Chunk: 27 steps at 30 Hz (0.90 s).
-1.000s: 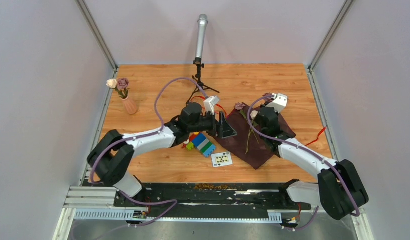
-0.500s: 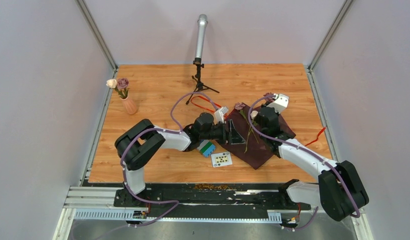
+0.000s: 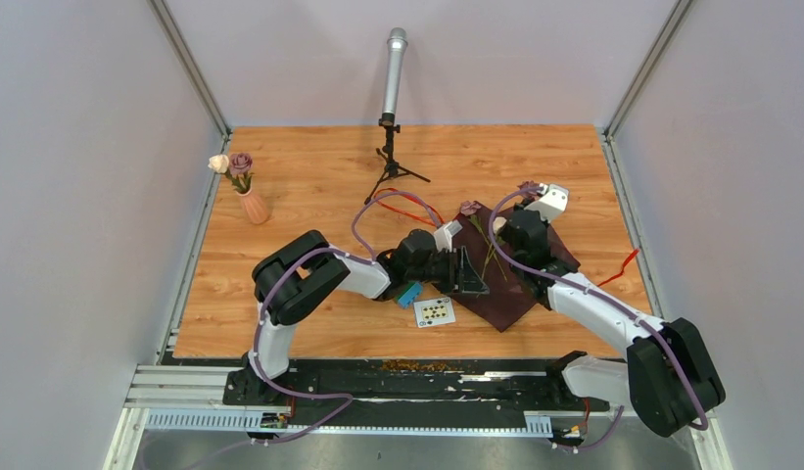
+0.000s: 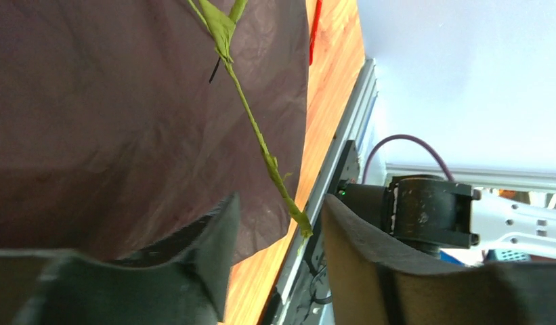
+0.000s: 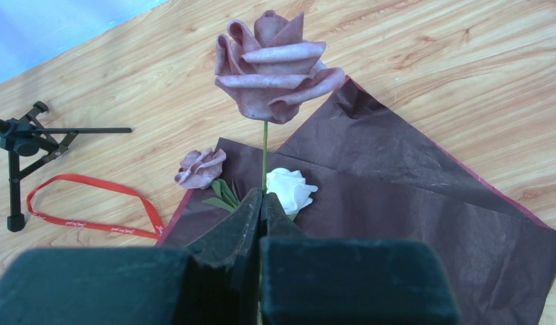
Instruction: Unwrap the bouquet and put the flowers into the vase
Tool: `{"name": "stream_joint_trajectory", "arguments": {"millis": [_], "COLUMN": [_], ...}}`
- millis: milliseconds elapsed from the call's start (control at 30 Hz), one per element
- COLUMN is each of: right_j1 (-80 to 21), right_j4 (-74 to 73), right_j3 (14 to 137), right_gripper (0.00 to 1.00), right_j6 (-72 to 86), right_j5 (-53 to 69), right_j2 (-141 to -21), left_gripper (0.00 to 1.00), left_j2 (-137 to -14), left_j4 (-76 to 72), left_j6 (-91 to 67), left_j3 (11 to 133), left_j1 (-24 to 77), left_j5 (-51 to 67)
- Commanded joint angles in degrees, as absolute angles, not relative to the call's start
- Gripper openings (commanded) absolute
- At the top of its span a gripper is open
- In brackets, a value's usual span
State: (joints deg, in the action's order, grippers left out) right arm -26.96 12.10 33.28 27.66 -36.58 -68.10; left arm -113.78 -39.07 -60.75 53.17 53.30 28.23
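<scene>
Plainly the weak spot is the left gripper (image 4: 278,217): its jaws stand partly apart, straddling only the very tip of a thin green stem (image 4: 258,132) whose end is raised above the large dark maroon paper sheet (image 4: 92,101). A bite that short may slip off, or the lower finger may catch the paper if it dips, so that a lift drags the sheet. That would disturb the small cream-white rose (image 5: 290,188) and the smaller purple rose (image 5: 202,167) resting on it.

The right gripper (image 5: 261,203) is pinched tight high on the stem of a dusty purple artificial rose (image 5: 268,64), which stands upright above the paper. A stem so thin can swivel in such a grip, tipping the heavy bloom.

The ribbed salmon-pink vase (image 3: 253,207) stands well apart at the far left of the wooden table (image 3: 309,166), with two roses (image 3: 231,164) in it already. Its narrow neck leaves little room, so a tilted stem may hit the rim or knock the vase over. Reaching it, the right arm would have to cross the left arm, which lies stretched between them; a clash seems likely unless one yields.
</scene>
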Motion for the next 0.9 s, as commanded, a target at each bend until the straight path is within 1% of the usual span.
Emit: {"name": "stream_joint_trajectory", "arguments": {"millis": [0, 167, 333, 567, 867], "right_j1": [-27.25, -27.25, -27.25, -26.25, -21.97], "right_j4": [12.13, 12.04, 12.00, 12.81, 12.34], "right_j3": [34.76, 34.76, 35.11, 36.48, 38.06], "right_gripper": [0.00, 0.00, 0.00, 0.00, 0.00], "right_j6": [28.87, 28.51, 26.91, 23.27, 20.89], "right_j5": [-37.35, -38.03, -40.32, -45.07, -44.88], "right_j2": [-67.06, -66.90, -66.65, -67.05, -64.24], "left_gripper": [0.50, 0.22, 0.00, 0.00, 0.00], "left_j2": [-115.58, -115.57, -115.64, -114.46, -114.77], "left_j4": [-42.36, -41.82, -41.05, -41.05, -41.20], "left_j6": [-61.88, -62.14, -62.60, -63.07, -63.26], "left_j3": [55.97, 55.50, 54.80, 52.68, 52.38], "left_j1": [53.87, 53.88, 53.88, 53.88, 53.88], "left_j5": [28.19, 26.97, 26.35, 23.80, 23.15]}}
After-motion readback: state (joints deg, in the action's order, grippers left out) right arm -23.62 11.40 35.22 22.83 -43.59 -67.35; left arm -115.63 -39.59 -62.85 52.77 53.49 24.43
